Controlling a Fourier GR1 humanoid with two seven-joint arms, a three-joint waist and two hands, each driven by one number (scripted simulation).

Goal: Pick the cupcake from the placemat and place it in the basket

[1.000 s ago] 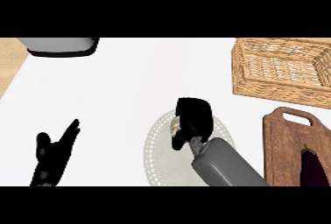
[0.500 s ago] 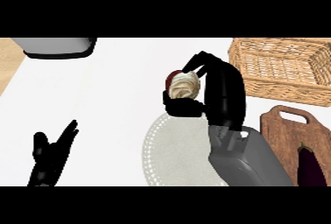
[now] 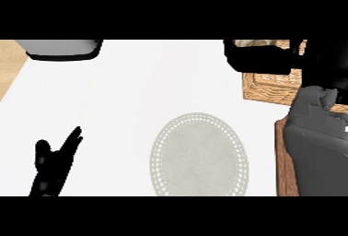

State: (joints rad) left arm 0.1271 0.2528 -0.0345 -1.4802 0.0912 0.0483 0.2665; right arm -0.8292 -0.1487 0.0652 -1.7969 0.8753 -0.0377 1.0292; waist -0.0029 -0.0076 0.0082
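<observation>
One swing up and right since a moment ago: off the placemat (image 3: 197, 154), now bare, and over the basket (image 3: 266, 90) with the right hand (image 3: 262, 57) — cupcake hidden there, so cannot tell whether grasped or let go. Likely lowering and releasing left to do. Left hand (image 3: 54, 161) resting open at lower left. Grey bin (image 3: 61, 48) top left, wooden board (image 3: 285, 159) under the right forearm (image 3: 316, 143) — nothing blocking the basket
</observation>
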